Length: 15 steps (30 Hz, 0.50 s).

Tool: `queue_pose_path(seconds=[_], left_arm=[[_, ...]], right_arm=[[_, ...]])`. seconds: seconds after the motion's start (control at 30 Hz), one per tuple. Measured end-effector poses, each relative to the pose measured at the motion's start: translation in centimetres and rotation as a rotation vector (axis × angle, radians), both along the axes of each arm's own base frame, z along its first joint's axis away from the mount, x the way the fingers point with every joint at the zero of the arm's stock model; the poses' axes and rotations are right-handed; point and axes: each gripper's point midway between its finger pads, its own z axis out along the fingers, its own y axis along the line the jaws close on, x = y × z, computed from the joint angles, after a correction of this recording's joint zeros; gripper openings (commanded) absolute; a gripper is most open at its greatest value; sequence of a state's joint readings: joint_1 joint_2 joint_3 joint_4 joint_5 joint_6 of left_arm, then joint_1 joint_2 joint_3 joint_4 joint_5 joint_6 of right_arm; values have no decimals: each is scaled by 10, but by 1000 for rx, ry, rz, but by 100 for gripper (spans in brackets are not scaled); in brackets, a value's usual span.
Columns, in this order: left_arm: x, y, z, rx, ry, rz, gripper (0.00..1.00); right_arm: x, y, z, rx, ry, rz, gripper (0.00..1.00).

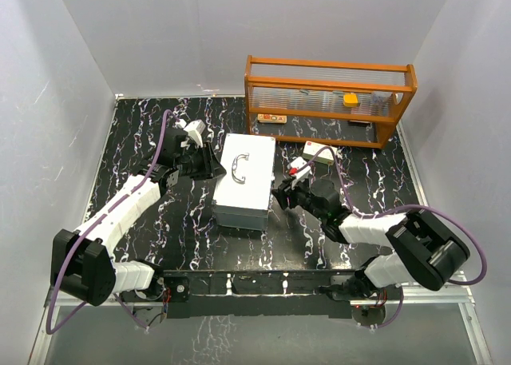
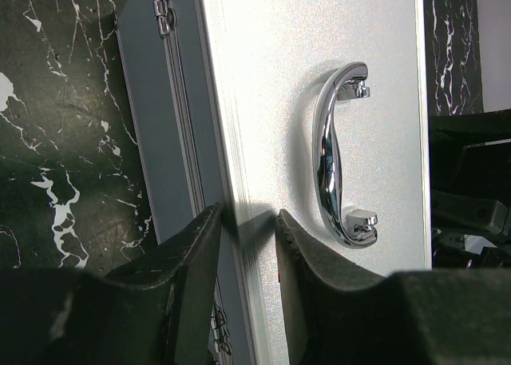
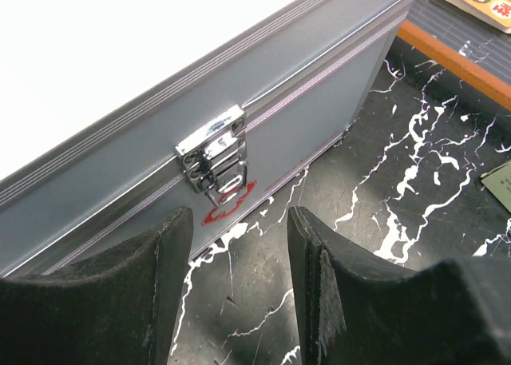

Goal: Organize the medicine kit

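The medicine kit (image 1: 246, 181) is a light-grey metal case lying shut in the middle of the black marbled table, its chrome handle (image 2: 335, 149) on top of the lid. My left gripper (image 1: 209, 164) sits at the case's left, hinged side. Its jaws (image 2: 249, 221) straddle the lid's edge (image 2: 235, 141), one finger against the side wall and the other on the lid top, partly open over that edge. My right gripper (image 1: 281, 191) is low at the case's right side. Its fingers (image 3: 239, 221) stand open over bare table, just short of the chrome latch (image 3: 214, 153).
An orange shelf (image 1: 327, 97) with clear ribbed panels stands at the back right and holds small items. A flat card (image 1: 273, 118) lies under it. A white box with green sides (image 1: 315, 156) lies just behind my right gripper. White walls enclose the table.
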<state>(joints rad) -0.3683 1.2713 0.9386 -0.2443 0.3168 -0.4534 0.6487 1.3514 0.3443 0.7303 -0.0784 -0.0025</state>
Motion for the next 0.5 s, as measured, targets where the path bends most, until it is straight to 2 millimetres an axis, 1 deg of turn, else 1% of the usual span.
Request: queue_pose_path(seconds=[0.1, 0.3, 0.5], left_arm=[[0, 0, 0, -2, 1, -2, 31], [-1, -1, 0, -4, 3, -6, 31], [-1, -2, 0, -6, 4, -8, 31]], right_arm=[[4, 2, 1, 0, -16, -10, 50], [12, -1, -6, -16, -27, -69, 49], [21, -5, 1, -9, -74, -119, 47]])
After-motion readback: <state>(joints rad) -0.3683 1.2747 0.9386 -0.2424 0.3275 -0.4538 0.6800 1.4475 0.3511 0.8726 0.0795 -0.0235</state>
